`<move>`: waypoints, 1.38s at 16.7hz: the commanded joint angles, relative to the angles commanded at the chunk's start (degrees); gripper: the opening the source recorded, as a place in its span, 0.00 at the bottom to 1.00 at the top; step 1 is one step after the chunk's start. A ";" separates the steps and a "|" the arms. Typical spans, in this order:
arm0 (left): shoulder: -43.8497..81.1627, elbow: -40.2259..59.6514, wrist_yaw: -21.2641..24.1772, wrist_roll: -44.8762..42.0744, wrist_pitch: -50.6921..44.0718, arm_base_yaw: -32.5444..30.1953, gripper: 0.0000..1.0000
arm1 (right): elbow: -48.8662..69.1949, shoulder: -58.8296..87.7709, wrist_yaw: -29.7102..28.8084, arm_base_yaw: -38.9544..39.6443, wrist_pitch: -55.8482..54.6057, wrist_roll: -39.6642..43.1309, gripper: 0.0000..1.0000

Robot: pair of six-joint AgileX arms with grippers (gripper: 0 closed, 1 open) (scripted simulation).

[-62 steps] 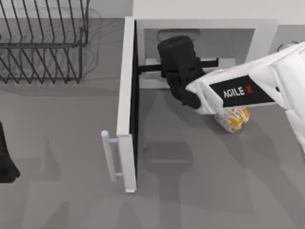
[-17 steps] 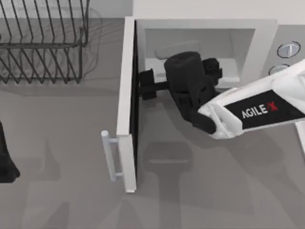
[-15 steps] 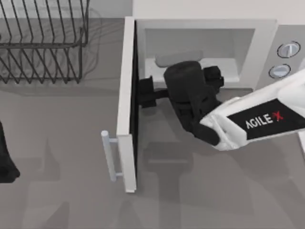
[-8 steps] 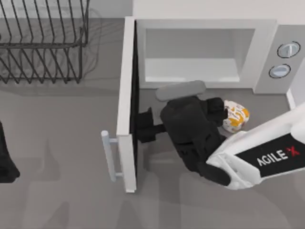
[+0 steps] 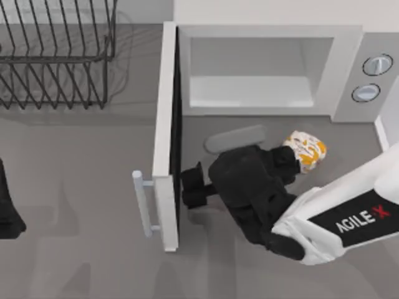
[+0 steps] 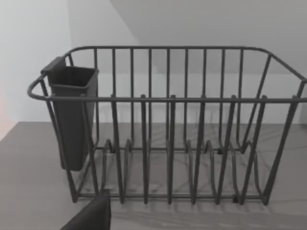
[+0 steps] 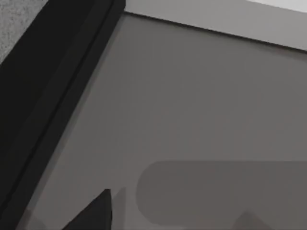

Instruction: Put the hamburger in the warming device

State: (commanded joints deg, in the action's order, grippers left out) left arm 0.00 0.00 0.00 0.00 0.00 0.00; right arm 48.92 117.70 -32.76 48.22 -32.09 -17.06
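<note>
Cream-white, orange-blotched hamburger (image 5: 305, 151) lies on grey table (image 5: 81, 205) before white box microwave (image 5: 262, 68), door open for loading. Right claw (image 5: 198, 187) beside door; its opening I cannot tell.

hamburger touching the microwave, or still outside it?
Apart. In the top view the hamburger lies on the table in front of the open microwave, bare grey table between them.

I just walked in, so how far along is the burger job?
Done: the microwave door stands open. In hand: the right gripper is low on the table beside the hamburger, not holding it. Left: grasp it and place it inside. Left arm idles at the table's left edge.
</note>
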 joint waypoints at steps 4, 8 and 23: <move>0.00 0.00 0.00 0.00 0.00 0.00 1.00 | 1.42 -2.40 -0.06 1.08 -1.15 0.49 1.00; 0.00 0.00 0.00 0.00 0.00 0.00 1.00 | 2.87 -6.72 0.43 3.65 -0.76 1.51 1.00; 0.00 0.00 0.00 0.00 0.00 0.00 1.00 | 6.99 -16.20 0.40 0.35 22.55 0.24 1.00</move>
State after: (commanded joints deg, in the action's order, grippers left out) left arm 0.00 0.00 0.00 0.00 0.00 0.00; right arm 55.91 101.50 -32.36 48.57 -9.53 -16.82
